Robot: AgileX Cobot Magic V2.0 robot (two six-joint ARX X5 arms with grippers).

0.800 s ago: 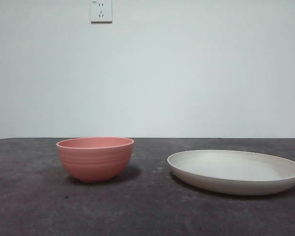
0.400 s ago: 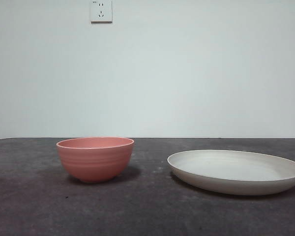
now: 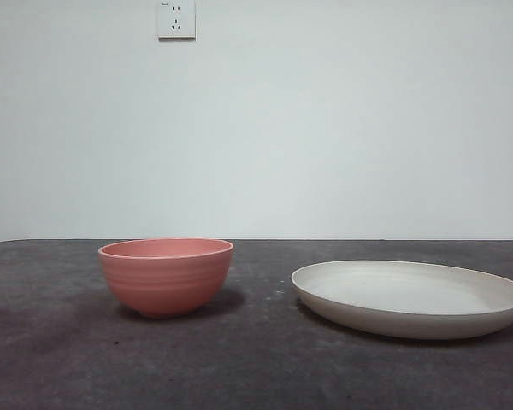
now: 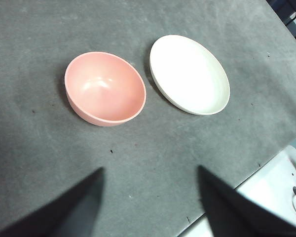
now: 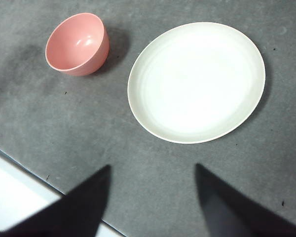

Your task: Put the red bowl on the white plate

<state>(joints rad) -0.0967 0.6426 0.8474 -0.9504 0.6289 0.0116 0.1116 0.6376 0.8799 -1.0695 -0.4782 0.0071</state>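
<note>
The red bowl [image 3: 166, 276] stands upright and empty on the dark table, left of centre in the front view. The white plate [image 3: 409, 298] lies flat to its right, a short gap apart, with nothing on it. Neither arm shows in the front view. My left gripper [image 4: 150, 197] is open and hangs high above the table, short of the bowl [image 4: 105, 88] and the plate [image 4: 189, 73]. My right gripper [image 5: 153, 195] is open too, high above the table, short of the plate [image 5: 196, 81], with the bowl [image 5: 77, 44] off to one side.
The dark grey table [image 3: 256, 367] reaches back to a pale wall with a socket [image 3: 176, 19]. The table's edge and a white surface beyond it show in the left wrist view [image 4: 266, 192] and the right wrist view [image 5: 19, 197].
</note>
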